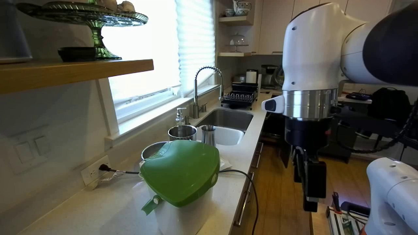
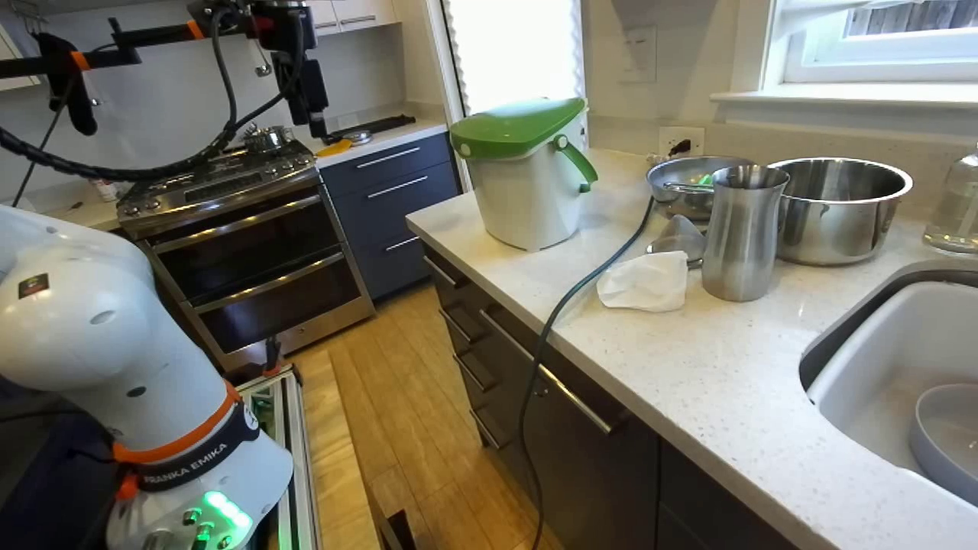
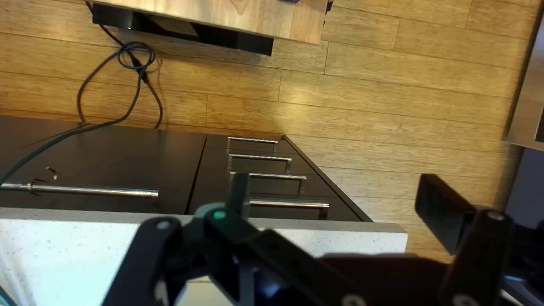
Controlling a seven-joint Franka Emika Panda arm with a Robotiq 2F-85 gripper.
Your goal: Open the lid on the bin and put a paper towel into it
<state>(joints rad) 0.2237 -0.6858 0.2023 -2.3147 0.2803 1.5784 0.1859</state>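
The cream-beige bin [image 1: 184, 217] stands on the counter in both exterior views and also shows here [image 2: 527, 198]. Its glossy green lid [image 1: 183, 169] sits down over the bin's top, and it looks shut in an exterior view [image 2: 519, 128]. A crumpled white paper towel [image 2: 646, 281] lies on the counter beside a metal cup; only a corner of the paper towel [image 1: 225, 164] shows behind the bin elsewhere. My gripper [image 3: 333, 195] is open and empty, its fingers wide apart. The gripper [image 1: 308, 192] hangs off the counter's side, apart from the bin.
A metal cup [image 2: 741, 233], a metal pot [image 2: 840, 210] and a metal bowl [image 2: 691, 179] stand near the paper towel. A dark cable [image 2: 569, 298] crosses the counter and hangs over its edge. The sink [image 2: 901, 359] lies beyond. A wooden shelf [image 1: 75, 73] juts from the wall.
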